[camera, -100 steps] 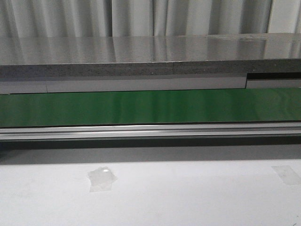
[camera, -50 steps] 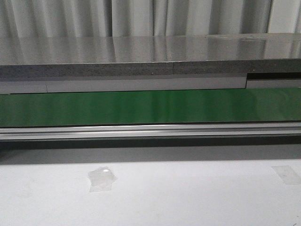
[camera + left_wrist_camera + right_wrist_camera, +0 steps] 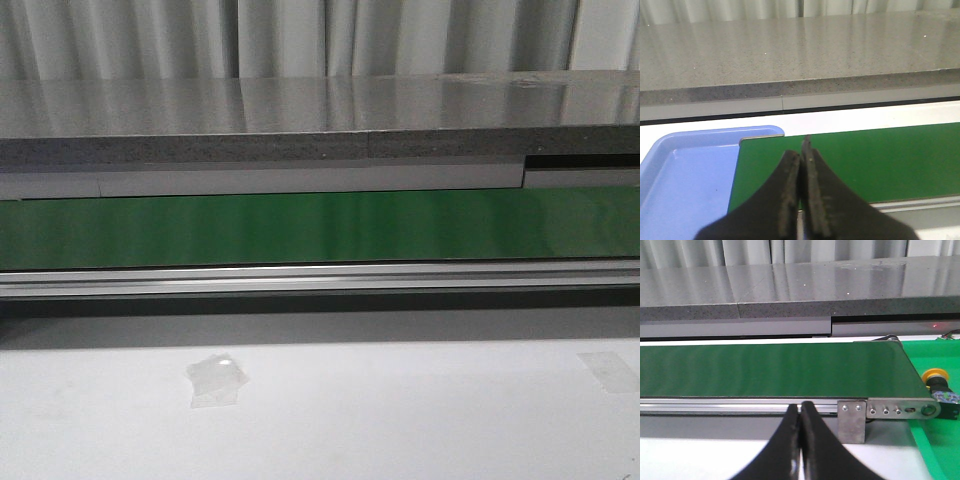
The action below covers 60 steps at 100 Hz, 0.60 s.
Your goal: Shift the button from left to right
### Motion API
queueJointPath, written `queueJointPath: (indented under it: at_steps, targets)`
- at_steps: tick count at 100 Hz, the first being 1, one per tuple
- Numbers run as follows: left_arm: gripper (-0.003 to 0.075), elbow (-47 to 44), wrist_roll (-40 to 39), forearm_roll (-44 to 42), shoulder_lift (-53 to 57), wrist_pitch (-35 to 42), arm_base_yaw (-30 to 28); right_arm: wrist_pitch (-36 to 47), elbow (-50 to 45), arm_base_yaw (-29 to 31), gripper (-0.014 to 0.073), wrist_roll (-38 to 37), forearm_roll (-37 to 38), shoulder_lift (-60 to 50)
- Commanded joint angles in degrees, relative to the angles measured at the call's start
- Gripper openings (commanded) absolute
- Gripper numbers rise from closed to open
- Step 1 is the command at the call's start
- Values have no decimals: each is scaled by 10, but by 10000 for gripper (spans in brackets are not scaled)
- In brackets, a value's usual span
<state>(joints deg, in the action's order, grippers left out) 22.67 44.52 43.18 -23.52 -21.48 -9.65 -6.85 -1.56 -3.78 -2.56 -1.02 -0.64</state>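
The button (image 3: 939,385), with a yellow cap and a dark body, lies on a green surface (image 3: 940,450) just past the conveyor's right end, seen only in the right wrist view. My right gripper (image 3: 800,406) is shut and empty, hanging in front of the belt's rail, well to the side of the button. In the left wrist view my left gripper (image 3: 802,150) is shut and empty above the left end of the green belt (image 3: 850,160). Neither gripper shows in the front view.
A green conveyor belt (image 3: 320,226) with a silver rail (image 3: 320,278) runs across the table. An empty blue tray (image 3: 685,185) sits at its left end. A metal end bracket (image 3: 890,410) closes its right end. A grey stone ledge (image 3: 320,120) lies behind, and clear tape (image 3: 215,380) on the white tabletop.
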Motion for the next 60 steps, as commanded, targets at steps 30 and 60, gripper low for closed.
queueJointPath:
  at_steps: [30,60]
  targets:
    - [-20,-5,-445,-427,59,89,75,49,9,-1,-72,2,6,-10]
    - [-20,-104,-517,-501,143,186,91,49,9,-1,-72,2,6,-10]
